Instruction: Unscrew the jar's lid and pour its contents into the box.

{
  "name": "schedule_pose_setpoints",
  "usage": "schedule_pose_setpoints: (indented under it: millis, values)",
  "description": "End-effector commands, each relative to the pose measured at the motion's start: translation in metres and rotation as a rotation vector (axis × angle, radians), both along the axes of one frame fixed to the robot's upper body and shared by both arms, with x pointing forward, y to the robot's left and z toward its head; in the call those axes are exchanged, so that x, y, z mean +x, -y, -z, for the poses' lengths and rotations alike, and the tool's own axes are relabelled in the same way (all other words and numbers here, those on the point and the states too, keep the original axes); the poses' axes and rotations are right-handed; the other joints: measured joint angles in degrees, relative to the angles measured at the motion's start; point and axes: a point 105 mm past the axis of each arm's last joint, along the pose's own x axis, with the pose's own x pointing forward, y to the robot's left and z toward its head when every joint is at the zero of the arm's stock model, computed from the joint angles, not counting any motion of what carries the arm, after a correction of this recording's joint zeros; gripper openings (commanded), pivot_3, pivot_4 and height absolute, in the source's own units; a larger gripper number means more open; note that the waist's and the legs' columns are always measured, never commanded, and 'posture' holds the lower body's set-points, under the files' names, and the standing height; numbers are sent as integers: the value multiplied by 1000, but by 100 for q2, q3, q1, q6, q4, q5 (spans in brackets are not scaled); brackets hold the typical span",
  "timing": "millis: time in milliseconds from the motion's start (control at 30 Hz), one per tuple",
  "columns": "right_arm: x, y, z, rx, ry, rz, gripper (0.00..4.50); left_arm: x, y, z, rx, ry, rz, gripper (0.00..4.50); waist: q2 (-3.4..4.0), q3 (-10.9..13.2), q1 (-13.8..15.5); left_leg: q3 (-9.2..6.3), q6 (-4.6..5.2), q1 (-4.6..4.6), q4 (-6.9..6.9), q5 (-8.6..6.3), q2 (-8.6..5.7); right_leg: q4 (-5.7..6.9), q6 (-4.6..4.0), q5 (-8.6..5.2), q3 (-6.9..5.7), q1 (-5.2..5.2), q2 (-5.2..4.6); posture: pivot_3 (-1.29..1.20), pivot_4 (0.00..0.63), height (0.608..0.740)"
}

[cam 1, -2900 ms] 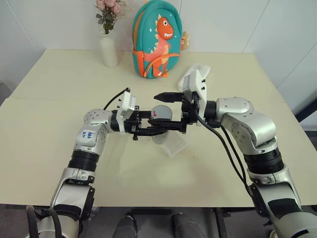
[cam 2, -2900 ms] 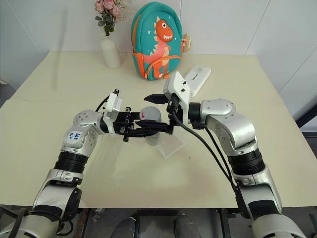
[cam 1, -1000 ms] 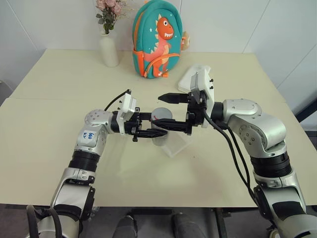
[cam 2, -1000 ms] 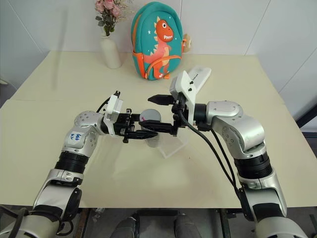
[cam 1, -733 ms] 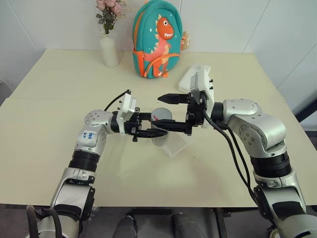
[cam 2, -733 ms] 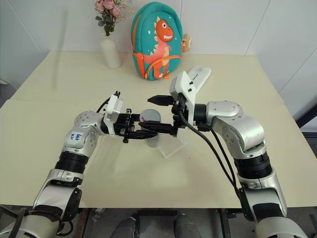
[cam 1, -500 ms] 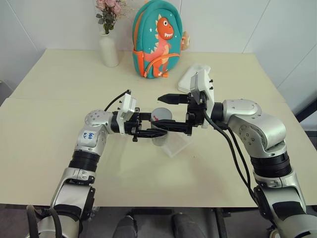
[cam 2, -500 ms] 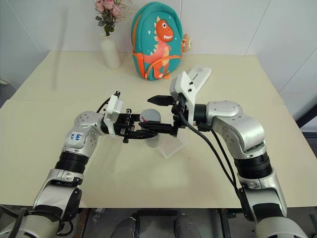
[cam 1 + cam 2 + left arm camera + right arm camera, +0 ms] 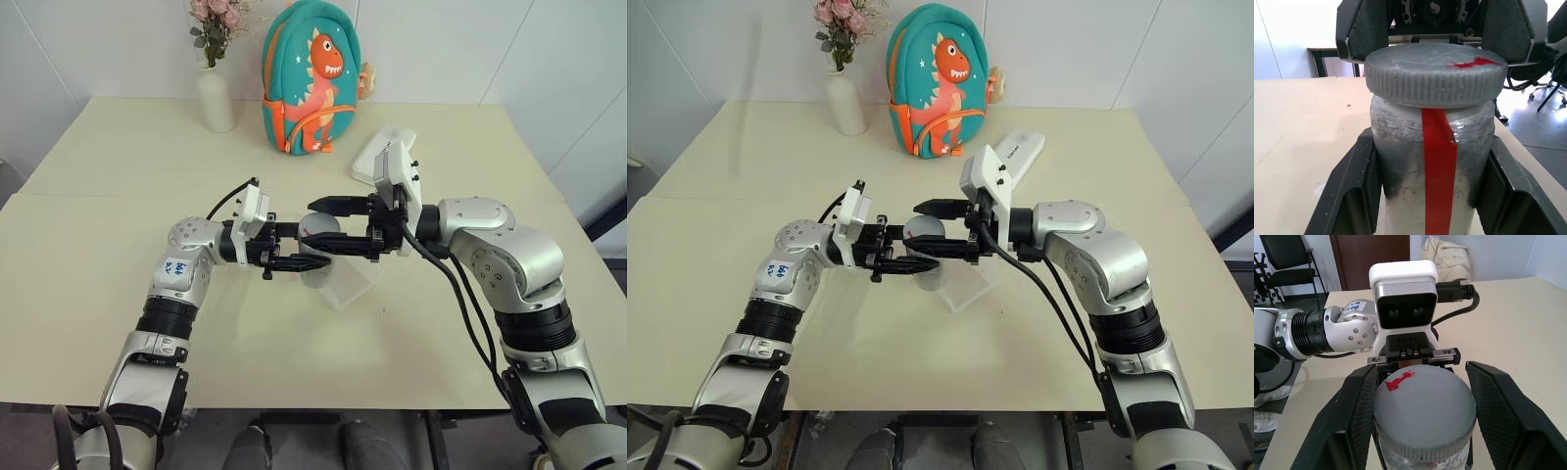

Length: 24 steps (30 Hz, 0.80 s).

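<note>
Left eye view: jar (image 9: pixel 315 257) held off the surface (image 9: pixel 118 274) over the box (image 9: pixel 345 286), just past centre toward 5 o'clock of the frame. Left gripper (image 9: pixel 299 247) reaching level in from 9 o'clock, jaws pinching the jar body. Right gripper (image 9: pixel 323 226) reaching level in from 3 o'clock, jaws closed in on the lid (image 9: pixel 320 225). Risk: if left pinch too weak, whole jar spins with the lid and nothing unthreads. Backpack (image 9: pixel 309 83) and vase (image 9: pixel 216 98) at 12 o'clock, well apart, no collision concern.

Right eye view: same layout; white case (image 9: pixel 1017 157) behind right forearm, toward 1 o'clock. Risk: jar off-axis between two opposed wrists, so a twist could cock the lid and jam the thread.

Left wrist view: fingers (image 9: pixel 1354 191) clamped on both sides of the jar wall, red stripe facing camera, lid seated and level. Right pads (image 9: pixel 1369 34) bracketing the lid rim from behind. Risk: smooth wall, slip downward under torque.

Right wrist view: pads (image 9: pixel 1364 404) against lid edge on both flanks; contact looks shallow, near the rim. Risk: pads skating off the knurl; lid freeing suddenly, tipping contents outside the box.
</note>
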Motion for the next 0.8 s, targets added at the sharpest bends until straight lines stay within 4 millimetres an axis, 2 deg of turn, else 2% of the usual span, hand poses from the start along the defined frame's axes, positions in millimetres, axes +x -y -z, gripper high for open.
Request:
schedule_pose_setpoints:
  millis: [33,167,333,433,800]
  values:
    - [-5,1,-9,7,45,-14,2520,-2,4,-14,-14,59,20,2055,0,0,0,0,0,0,0,0,0,0,0,0,0,0,0,0,150,740]
    - [-5,2,-26,41,72,-17,2520,-2,2,-10,-6,52,19,2055,0,0,-5,0,0,0,0,0,0,0,0,0,0,0,0,0,150,740]
    - [-5,4,-36,41,107,-23,2520,-3,2,-7,-5,43,19,2055,0,0,1,0,0,0,0,0,0,0,0,0,0,0,0,0,150,740]
    - [0,7,-48,60,131,-7,2520,-3,2,-4,0,38,21,2055,0,0,-3,0,0,0,0,0,0,0,0,0,0,0,0,0,150,740]
    - [7,16,-68,72,185,8,2520,-6,2,2,15,18,32,2055,5,3,4,0,0,-1,0,0,-2,0,0,0,0,-1,-3,0,150,740]
